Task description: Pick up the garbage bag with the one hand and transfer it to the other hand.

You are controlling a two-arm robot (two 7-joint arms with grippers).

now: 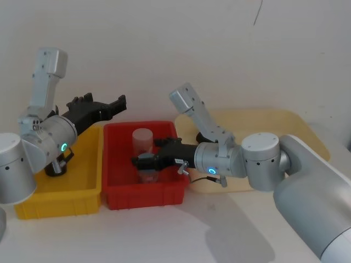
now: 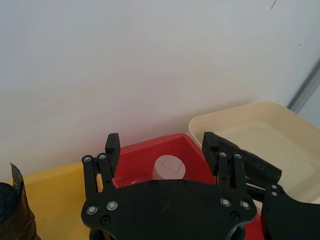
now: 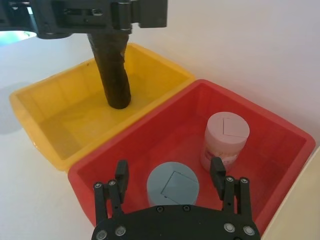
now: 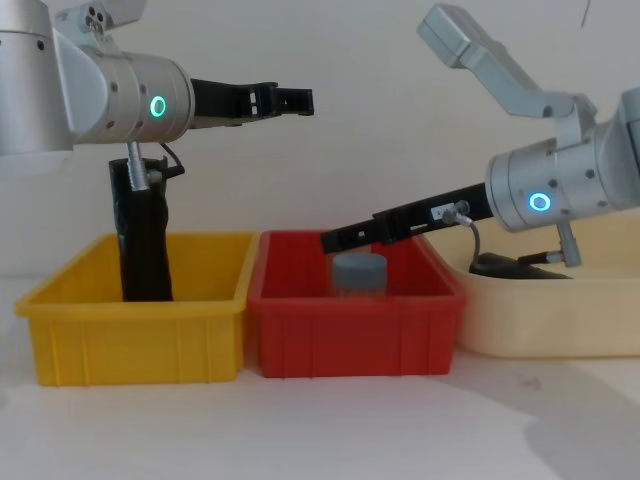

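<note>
Two grippers, fingers spread: left gripper [image 4: 295,100] upper left, clear of upright bag [image 4: 145,250]; right gripper [image 4: 335,238] centre, over can [image 4: 358,270]. Risk: skewed grasp topples bag; can knocked.

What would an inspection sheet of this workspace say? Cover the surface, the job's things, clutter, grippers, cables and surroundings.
Surface: white table carrying a yellow bin, a red bin and a cream tray in a row.
Job's things: garbage bag stands in the yellow bin, taller than its walls, not gripped.
Clutter: grey container and pink container upright in the red bin; second black roll lying in the cream tray.
Grippers: left gripper open, raised where yellow and red bins meet; right gripper open, at about rim height over the red bin, above the grey container.
Cables: coiled cable at the left wrist; black cable by the right wrist.
Surroundings: plain white wall.
</note>
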